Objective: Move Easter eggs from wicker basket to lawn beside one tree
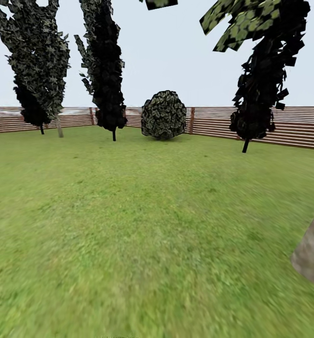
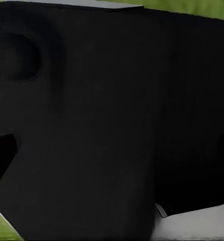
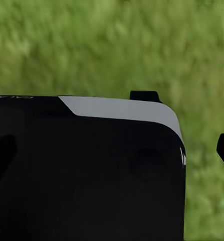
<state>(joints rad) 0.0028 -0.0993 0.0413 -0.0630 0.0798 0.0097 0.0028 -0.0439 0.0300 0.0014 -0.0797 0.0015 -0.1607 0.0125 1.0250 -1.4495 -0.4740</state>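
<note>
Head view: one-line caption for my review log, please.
Open lawn with dark trees, a round bush, a slatted fence, and a thick trunk at right.

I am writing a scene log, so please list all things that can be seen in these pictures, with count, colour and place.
lawn: one, green with yellowish patches, across the foreground up to the fence.
fence: one, brown slats, along the far edge of the lawn.
narrow dark trees: three or four, black to dark green, far side near the fence, at left, centre-left and right.
round bush: one, dark green, far centre before the fence.
tree trunk: one, grey-brown, near right edge, cut off by the frame.
leaf clusters: some, green, top right.
sky: pale grey-blue, above the fence.
robot body: black with a pale grey edge, close before both wrist cameras; dark tips of the fingers above grass.
</note>
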